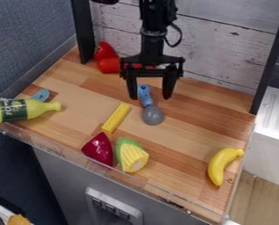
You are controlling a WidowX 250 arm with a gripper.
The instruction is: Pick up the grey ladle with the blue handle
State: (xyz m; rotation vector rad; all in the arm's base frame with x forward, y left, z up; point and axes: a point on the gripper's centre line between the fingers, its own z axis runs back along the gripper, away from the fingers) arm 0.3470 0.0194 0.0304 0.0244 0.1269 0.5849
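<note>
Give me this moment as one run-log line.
tool: open, at blue-handled utensil | contact: unclear | nearby: yellow block | nearer camera: corn | elsewhere: banana, bottle

Whitewashed plank wall (224, 44), blue textured wall (24, 39), wooden floor (256, 197).

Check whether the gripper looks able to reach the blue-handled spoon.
Probably yes: the open gripper hangs right by the handle end of the blue-handled spoon, and nothing visible covers it or blocks the way.

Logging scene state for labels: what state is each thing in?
Gripper: open
Blue-handled utensil: lying down
Bottle: on its side
Corn: lying, cut end showing
Banana: unpeeled, lying down
Yellow bar: lying flat
Red items: partly hidden, cannot tell
</note>
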